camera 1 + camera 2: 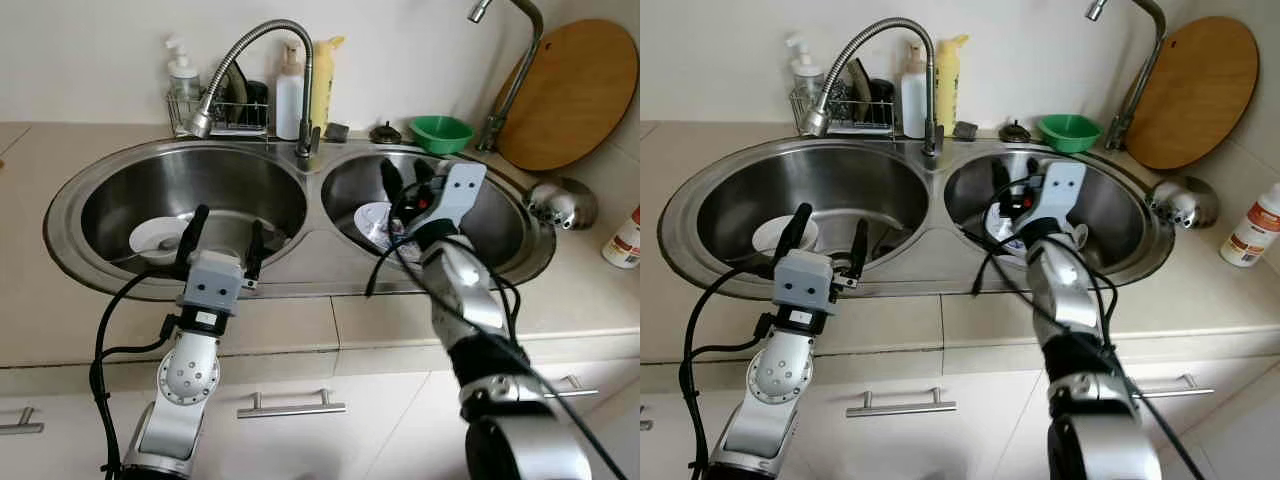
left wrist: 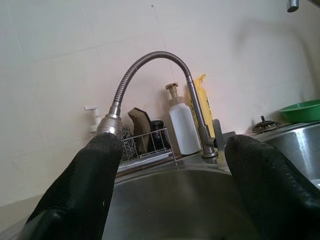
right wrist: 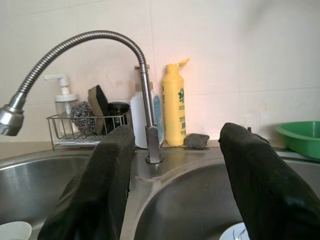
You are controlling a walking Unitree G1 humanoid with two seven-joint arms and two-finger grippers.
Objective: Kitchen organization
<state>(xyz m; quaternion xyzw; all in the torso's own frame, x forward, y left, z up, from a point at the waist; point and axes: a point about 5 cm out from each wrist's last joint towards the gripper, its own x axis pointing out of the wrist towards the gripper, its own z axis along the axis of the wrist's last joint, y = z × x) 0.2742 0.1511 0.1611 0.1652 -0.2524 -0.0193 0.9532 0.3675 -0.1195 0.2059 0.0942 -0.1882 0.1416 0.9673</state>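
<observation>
Beige kitchen counter (image 1: 60,330) with a double steel sink (image 1: 300,262) against a tiled wall. Left basin: white bowl (image 1: 155,238) on the bottom, left gripper (image 1: 222,240) hovering over the front rim – fingers spread, holding nothing. Gooseneck faucet (image 1: 262,35) arcs over the divider, bottles and a wire rack (image 1: 225,115) behind. Right basin: white plate (image 1: 378,222) inside, right gripper (image 1: 408,180) above it – fingers apart, empty. Green bowl (image 1: 441,133) and round wooden board (image 1: 572,92) further right.

Soft, even daylight lit the scene; pale glare streaked the steel sink (image 1: 120,175) basins. Both wrist views showed blurred black fingers (image 2: 82,192) up close, with the faucet (image 3: 80,42) behind them sharp.
</observation>
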